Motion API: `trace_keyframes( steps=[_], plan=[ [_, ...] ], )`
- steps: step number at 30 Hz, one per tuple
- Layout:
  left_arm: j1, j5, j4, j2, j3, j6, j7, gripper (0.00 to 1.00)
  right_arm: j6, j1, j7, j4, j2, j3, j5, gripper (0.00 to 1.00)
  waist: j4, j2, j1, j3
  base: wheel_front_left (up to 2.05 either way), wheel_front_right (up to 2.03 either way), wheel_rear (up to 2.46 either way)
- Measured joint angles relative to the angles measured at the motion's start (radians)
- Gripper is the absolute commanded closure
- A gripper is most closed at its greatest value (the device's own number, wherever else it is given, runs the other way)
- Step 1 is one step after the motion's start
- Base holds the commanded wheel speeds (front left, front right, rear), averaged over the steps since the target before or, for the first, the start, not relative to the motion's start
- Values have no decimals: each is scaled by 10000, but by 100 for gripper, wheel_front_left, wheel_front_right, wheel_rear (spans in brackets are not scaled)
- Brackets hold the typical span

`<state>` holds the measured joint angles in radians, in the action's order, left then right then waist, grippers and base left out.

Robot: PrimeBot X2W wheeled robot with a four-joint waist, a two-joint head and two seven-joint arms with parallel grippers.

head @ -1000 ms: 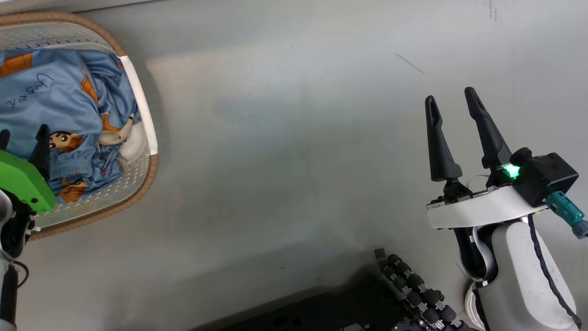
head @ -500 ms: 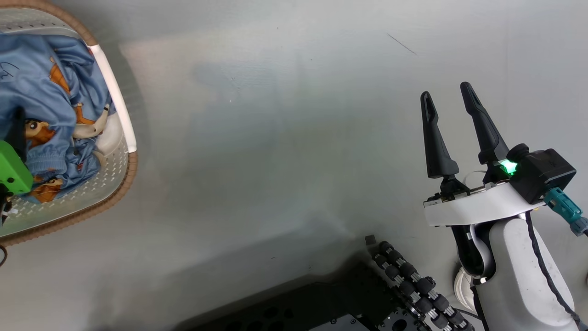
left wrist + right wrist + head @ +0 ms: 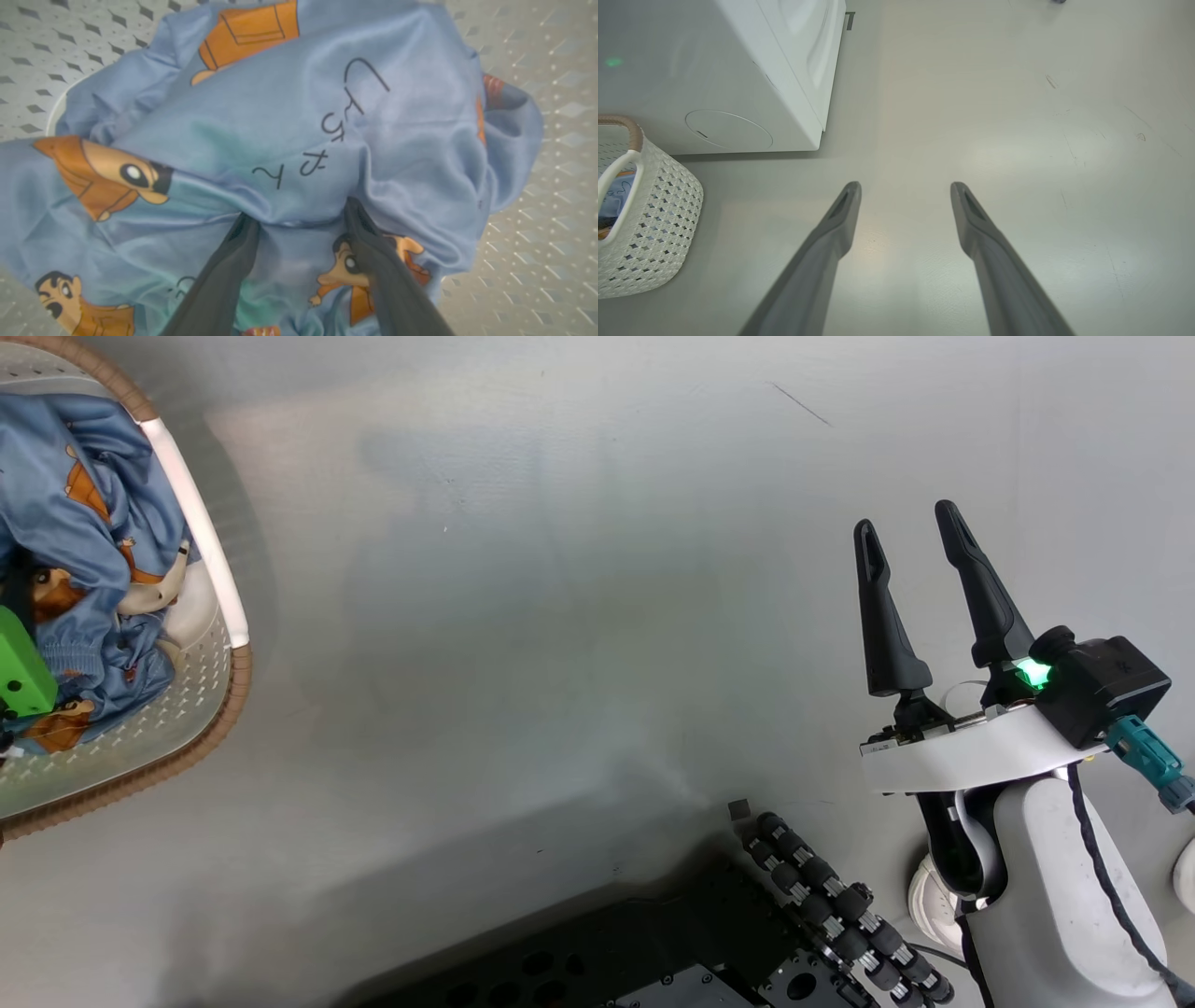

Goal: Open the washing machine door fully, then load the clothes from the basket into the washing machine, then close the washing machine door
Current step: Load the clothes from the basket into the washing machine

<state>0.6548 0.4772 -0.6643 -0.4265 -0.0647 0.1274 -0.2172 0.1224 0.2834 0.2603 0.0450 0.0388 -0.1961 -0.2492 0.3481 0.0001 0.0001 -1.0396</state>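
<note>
1. The left gripper (image 3: 299,212) is spread wide, its tips sunk into the clothes (image 3: 289,121), with nothing clamped.
2. The clothes are ringed by the basket (image 3: 551,140).
3. The right gripper (image 3: 906,189) is opened wide and empty above the floor (image 3: 1017,140); the washing machine (image 3: 738,70) is seen ahead to its left.

Silky clothes (image 3: 289,140), perforated plastic basket (image 3: 658,224)

The clothes (image 3: 89,513), light blue fabric printed with orange-brown cartoon figures and dark handwritten characters, are seen crumpled in a heap inside the basket (image 3: 191,705), at nine o'clock in the head view. The basket is cream-white, perforated, brown-rimmed and upright. The washing machine (image 3: 752,79), a white box, is seen near it, at eleven o'clock in the right wrist view.
</note>
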Motion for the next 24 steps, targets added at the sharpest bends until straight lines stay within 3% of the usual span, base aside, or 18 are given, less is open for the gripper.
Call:
trace_keyframes(
  steps=[1,2,3,9,24],
  plan=[
    [41,-54,-21,-2,-46,0,15,34,0,0,0,0,-2,2,0,0,8,0,0,-8,0,0,0],
    [74,-98,-38,-4,-94,0,82,60,0,0,0,0,-2,6,0,0,15,0,0,-15,0,0,0],
    [105,-148,-61,-4,-144,0,86,100,0,0,0,0,-2,13,0,0,21,0,0,-22,0,0,0],
    [236,-226,-351,121,-376,0,460,100,-2,59,0,17,0,184,2,0,-23,0,0,10,0,0,0],
    [306,-121,-986,1361,-727,0,2100,100,-10,494,0,65,4,1016,500,0,-760,0,-1,881,0,0,0]
  ],
)
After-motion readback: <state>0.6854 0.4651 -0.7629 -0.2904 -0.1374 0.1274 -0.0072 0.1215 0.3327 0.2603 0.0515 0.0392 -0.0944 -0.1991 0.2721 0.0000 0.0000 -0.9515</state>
